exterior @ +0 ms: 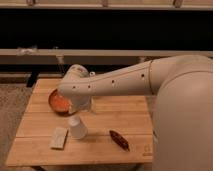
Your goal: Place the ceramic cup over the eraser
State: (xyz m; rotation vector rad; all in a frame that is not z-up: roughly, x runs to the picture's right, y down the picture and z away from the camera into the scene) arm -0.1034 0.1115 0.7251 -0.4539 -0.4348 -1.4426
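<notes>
We see the robot's large white arm [125, 80] reaching in from the right across a light wooden slatted table [120, 112]. Its wrist bends down over the left half of the tabletop, and the gripper [80, 106] sits at the lower end of that wrist, well above the wood and mostly hidden behind the wrist housing.

The small plain white tapered ceramic cup [77, 127] stands on the table directly below and just in front of the gripper, with its narrow closed end up and its wider end down on the wood, leaning slightly. The top of the cup is below the underside of the gripper and they are apart; we cannot tell by how much. The small black eraser does not show anywhere on the visible wood.

Just left of the cup lies a pale beige flat rectangular block [59, 137], near but apart from it. To the right of the cup, well apart, lies a reddish-brown pointed oblong object [119, 139], set diagonally near the front edge. Behind the gripper, partly covered by the wrist, is a round orange-red dish [57, 101] towards the table's left side.
</notes>
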